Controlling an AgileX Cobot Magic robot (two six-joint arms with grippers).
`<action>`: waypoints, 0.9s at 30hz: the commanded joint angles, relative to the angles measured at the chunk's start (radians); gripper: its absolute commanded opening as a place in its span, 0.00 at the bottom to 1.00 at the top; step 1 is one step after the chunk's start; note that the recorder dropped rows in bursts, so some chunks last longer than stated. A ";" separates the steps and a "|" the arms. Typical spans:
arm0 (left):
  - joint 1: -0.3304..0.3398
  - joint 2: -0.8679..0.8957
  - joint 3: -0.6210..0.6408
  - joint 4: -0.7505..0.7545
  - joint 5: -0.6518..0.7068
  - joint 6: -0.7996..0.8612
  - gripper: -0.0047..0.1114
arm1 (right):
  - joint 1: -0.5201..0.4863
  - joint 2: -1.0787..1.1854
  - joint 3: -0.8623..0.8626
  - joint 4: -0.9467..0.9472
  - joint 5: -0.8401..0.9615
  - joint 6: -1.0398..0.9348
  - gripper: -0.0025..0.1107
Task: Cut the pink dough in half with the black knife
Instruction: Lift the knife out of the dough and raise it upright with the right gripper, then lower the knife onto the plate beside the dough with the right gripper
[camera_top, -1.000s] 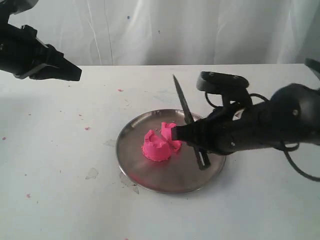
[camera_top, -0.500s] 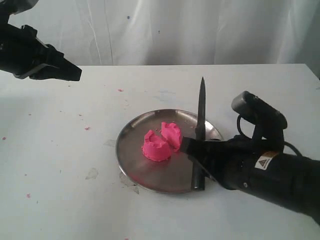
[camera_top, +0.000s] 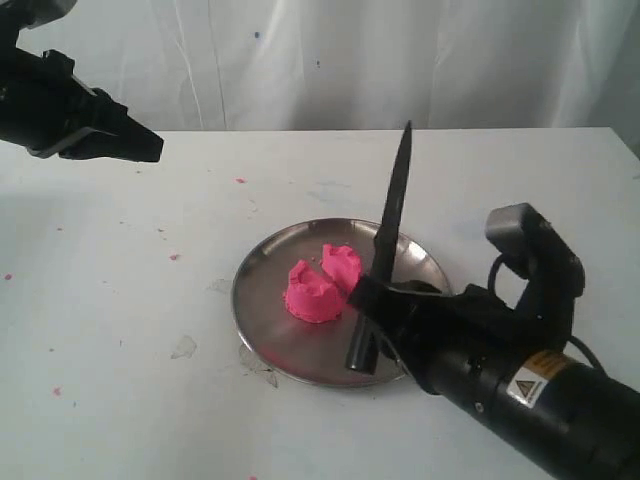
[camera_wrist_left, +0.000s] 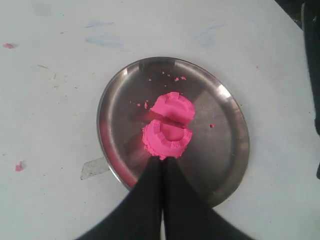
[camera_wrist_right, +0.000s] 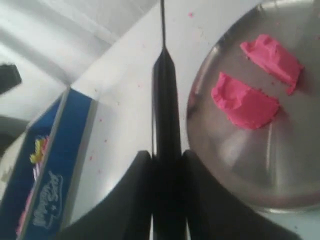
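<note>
The pink dough lies in two pieces on the round steel plate (camera_top: 300, 345): a larger lump (camera_top: 313, 292) and a smaller wedge (camera_top: 342, 264), with a gap between them. The left wrist view shows both halves (camera_wrist_left: 166, 139) (camera_wrist_left: 173, 107), and so does the right wrist view (camera_wrist_right: 243, 102) (camera_wrist_right: 272, 57). My right gripper (camera_top: 368, 305) is shut on the handle of the black knife (camera_top: 392, 210). The blade points steeply up and away, over the plate's right side, apart from the dough. My left gripper (camera_top: 152, 146) hangs shut and empty high at the far left.
A blue printed box (camera_wrist_right: 45, 170) stands off to one side of the plate in the right wrist view. Small pink specks dot the white table (camera_top: 120, 330). A white curtain closes off the back.
My right arm has drawn back toward the front right. The knife has tilted but still points steeply up. The dough pieces and left arm have not moved.
</note>
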 joint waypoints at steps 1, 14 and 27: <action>0.003 -0.010 0.006 -0.015 0.008 -0.001 0.04 | 0.011 -0.006 0.045 0.037 -0.157 0.110 0.07; 0.003 -0.010 0.006 -0.015 0.008 -0.001 0.04 | -0.016 0.056 0.060 0.247 -0.141 0.144 0.07; 0.003 -0.010 0.006 -0.015 0.008 -0.001 0.04 | -0.135 0.216 -0.049 0.153 -0.064 0.120 0.07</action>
